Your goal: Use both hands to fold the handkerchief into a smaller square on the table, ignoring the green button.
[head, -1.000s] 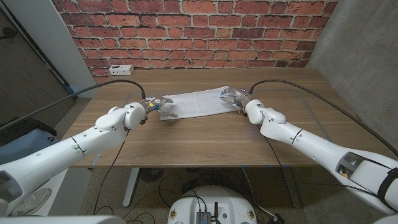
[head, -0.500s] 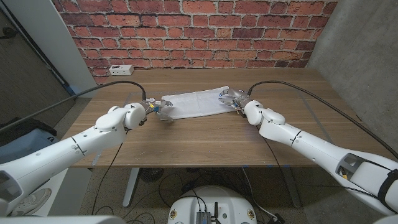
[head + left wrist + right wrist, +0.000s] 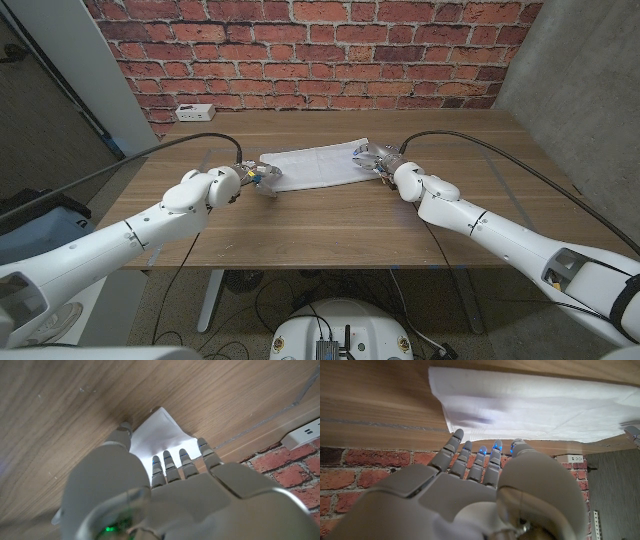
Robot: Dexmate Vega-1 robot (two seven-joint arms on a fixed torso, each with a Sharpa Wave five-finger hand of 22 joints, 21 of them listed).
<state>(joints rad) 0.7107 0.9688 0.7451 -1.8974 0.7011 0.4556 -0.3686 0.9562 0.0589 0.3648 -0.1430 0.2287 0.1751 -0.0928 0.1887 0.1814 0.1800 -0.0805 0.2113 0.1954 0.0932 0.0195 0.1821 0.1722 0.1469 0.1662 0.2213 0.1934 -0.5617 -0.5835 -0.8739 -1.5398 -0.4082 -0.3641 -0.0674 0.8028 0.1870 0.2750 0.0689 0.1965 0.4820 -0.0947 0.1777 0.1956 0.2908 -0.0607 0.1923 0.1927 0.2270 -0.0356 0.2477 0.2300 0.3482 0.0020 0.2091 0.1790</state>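
left hand (image 3: 262, 176) shifted onto handkerchief (image 3: 315, 164) end, grip unclear; right hand (image 3: 372, 158) at opposite end, grip unclear.

No legible text — none anywhere

Both arms reach in from the near corners, stretched toward mid-table. The left hand (image 3: 253, 176) sits low with its fingers (image 3: 172, 462) extended, nothing gripped. The right hand (image 3: 372, 160) mirrors it, fingers (image 3: 470, 457) extended and slightly apart.
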